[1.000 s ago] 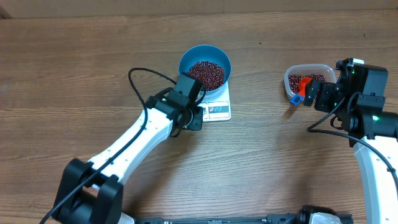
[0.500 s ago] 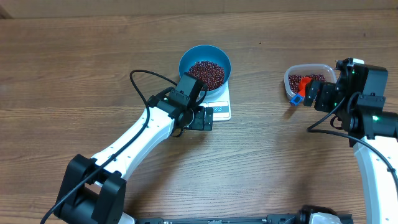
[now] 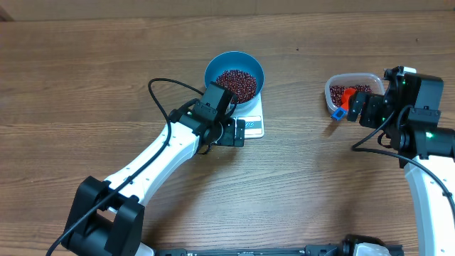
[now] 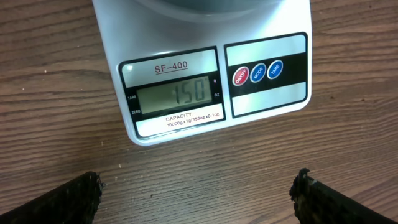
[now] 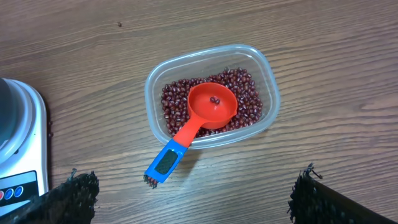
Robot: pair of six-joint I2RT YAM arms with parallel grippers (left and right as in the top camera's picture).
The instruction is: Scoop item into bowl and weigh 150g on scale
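The blue bowl (image 3: 217, 64) stands on the white scale (image 3: 254, 117) with a heap of dark red-brown beans (image 3: 237, 83) in it. In the left wrist view the scale (image 4: 205, 81) shows 150 on its display. My left gripper (image 3: 238, 133) hovers just in front of the scale's panel, open and holding nothing, its fingertips (image 4: 68, 202) wide apart over bare wood. My right gripper (image 5: 193, 199) is open and empty, just short of a red scoop (image 5: 210, 107) with a blue handle end. The scoop lies in a clear tub (image 5: 205, 55) with more beans (image 5: 249, 102).
The tub (image 3: 370, 77) sits at the right of the wooden table, its scoop handle (image 3: 339, 112) sticking out over the near rim. A black cable (image 3: 165, 84) loops up from the left arm beside the bowl. A corner of the scale (image 5: 22, 137) shows at left in the right wrist view.
My left gripper's jaws have spread from nearly shut to wide open in front of the scale. The right arm, bowl and scoop have not moved.
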